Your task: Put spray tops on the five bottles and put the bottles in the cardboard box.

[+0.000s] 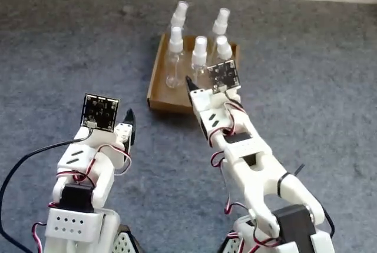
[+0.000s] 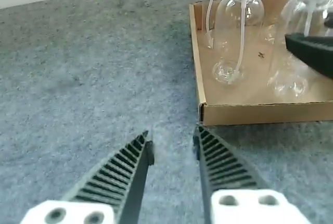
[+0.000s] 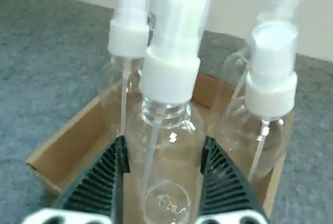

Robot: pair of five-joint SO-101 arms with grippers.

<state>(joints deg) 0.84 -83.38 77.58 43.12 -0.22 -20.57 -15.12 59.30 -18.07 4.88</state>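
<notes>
left gripper point(image 2: 173, 136): hung parted a little, empty, over grey carpet point(image 2: 78, 78) near the cardboard box point(image 2: 260, 113). cardboard box: held five bottles point(image 1: 175, 65), all upright, spray tops point(image 1: 200, 46) fitted. right gripper point(image 3: 162, 156): sat around the front middle bottle point(image 3: 166, 125) inside the box; whether it gripped could not be told.

Five clear bottles point(image 1: 174, 65), white spray tops point(image 1: 176, 36) fitted, standing upright in shallow cardboard box point(image 1: 167, 103)
</notes>
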